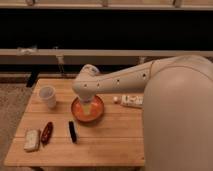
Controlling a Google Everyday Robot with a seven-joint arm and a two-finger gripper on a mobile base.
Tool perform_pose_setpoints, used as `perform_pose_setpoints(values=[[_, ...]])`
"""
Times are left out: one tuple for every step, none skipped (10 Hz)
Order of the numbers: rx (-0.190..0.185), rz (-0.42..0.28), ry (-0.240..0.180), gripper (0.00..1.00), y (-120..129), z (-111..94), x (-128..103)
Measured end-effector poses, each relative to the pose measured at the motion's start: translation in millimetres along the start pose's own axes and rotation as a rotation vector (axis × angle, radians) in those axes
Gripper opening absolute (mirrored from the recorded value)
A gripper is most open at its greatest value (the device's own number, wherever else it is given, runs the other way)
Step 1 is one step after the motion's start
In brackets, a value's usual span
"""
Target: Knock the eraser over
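I have the claw (89, 106) hanging straight down over the orange bowl (98, 115), its tip well above the rim. From this angle I cannot tell whether the claw is open or closed. The white arm (125, 79) reaches to the bowl from the right of the view, and its rounded wrist housing sits directly above the bowl.

The eraser (73, 131) is on the bench (107, 150), just beside the bowl, on the near side and a little to its left in the view. It shows as a slim dark bar running roughly toward the camera. It is apart from the bowl's rim and apart from the claw. Only its dark narrow side is plain to me, so I cannot say for sure whether it stands on edge or lies flat.

Farther left of the bowl than the eraser, on the same near side, is a glossy reddish-brown oblong thing (47, 132). A pale rectangular pad (32, 140) lies just beyond it, the farthest from the bowl of the three. A white cup (47, 96) stands upright to the far left of the bowl, near the bench's back part. To the right of the bowl there is a small pale round thing (116, 99), and just past that a flat white object (131, 101), partly under the arm.
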State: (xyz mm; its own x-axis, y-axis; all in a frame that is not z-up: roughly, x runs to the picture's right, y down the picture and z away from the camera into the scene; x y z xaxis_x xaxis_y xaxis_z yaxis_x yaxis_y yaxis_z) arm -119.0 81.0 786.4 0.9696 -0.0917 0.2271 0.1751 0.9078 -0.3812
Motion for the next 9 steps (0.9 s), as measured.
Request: perform_pose_setpoints(values=[[0.006,-0.013,-0.022,0.80,8.0,-4.8,-13.6],[0.010,-0.023,-0.034,0.80,13.7,-7.0,-20.7],[0.012,-0.027,-0.042,0.80,17.8,-8.0,-25.2],[0.015,-0.035,-0.055,0.80,23.3,-8.8,-33.4],[0.015,-0.039,-0.061,0.80,25.4,-8.0,-38.0],[0.013,-0.043,-0.068,0.80,27.8,-6.0,-42.9],[0.008,-0.047,-0.074,0.80,31.3,-2.5,-47.2],[0.001,-0.050,-0.078,0.80,34.9,0.5,-50.8],[-0.005,-0.058,-0.085,0.80,38.3,2.5,-57.7]])
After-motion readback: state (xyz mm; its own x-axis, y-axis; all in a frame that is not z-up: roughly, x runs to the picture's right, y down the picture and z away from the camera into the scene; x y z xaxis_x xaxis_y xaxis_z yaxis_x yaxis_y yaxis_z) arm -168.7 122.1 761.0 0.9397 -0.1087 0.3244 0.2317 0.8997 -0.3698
